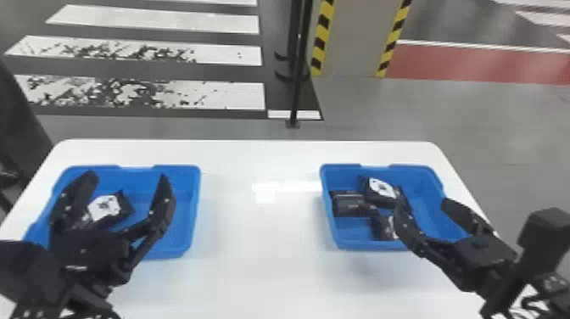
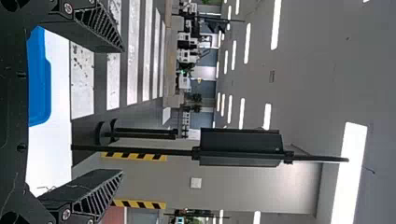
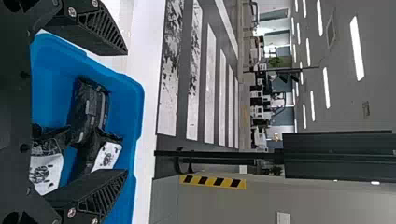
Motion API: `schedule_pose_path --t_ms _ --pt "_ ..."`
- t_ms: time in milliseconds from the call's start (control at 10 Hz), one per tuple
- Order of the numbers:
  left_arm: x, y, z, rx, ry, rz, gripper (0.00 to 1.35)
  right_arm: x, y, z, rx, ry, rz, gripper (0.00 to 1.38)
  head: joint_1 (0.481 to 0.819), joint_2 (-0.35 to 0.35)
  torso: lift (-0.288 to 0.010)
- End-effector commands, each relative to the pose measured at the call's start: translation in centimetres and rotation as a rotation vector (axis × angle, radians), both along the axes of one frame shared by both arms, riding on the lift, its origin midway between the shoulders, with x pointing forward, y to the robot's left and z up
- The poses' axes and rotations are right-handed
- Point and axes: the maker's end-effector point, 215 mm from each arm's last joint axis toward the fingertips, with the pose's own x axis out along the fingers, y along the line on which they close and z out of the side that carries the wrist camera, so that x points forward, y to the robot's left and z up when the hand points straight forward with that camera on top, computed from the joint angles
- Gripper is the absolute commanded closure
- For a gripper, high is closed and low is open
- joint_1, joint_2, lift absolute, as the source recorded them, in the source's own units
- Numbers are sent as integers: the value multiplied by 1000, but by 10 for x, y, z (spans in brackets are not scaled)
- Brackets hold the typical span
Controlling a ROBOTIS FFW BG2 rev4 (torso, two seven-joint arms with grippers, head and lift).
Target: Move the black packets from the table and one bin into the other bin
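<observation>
White worktop [image 1: 263,254]; left fingers [image 1: 163,203] and right fingers [image 1: 407,229] wide, empty. Likely step: bin-to-bin transfer. Next: lower left fingers around black packet [image 1: 124,207] in left bin [image 1: 194,205], close

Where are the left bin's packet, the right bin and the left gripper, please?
Left bin's packet [image 1: 108,208]: head view, on its white label.
Right bin [image 1: 354,229]: head view, on its bare floor.
Left gripper [image 1: 128,174]: head view, midway between its fingertips.
</observation>
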Motion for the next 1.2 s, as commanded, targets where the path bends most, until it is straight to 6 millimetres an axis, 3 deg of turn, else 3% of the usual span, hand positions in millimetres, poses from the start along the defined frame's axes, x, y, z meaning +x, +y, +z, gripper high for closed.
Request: schedule_pose_path --t_ms 0,300,500,900,1100 --pt "12 -1 -17 25 69 -8 111 -10 3 -7 23 15 2 131 695 -115 -110" --pt "56 9 -62 168 268 -39 111 -16 9 -11 37 27 15 131 695 -108 -110" --pt "86 35 -94 235 401 -45 111 -13 20 -12 55 24 42 133 695 -89 -110" --pt "104 98 -126 290 571 94 111 -12 37 -13 80 21 81 133 695 10 -110" --pt "108 116 -155 313 674 125 111 -11 47 -15 91 24 100 133 695 51 -110"
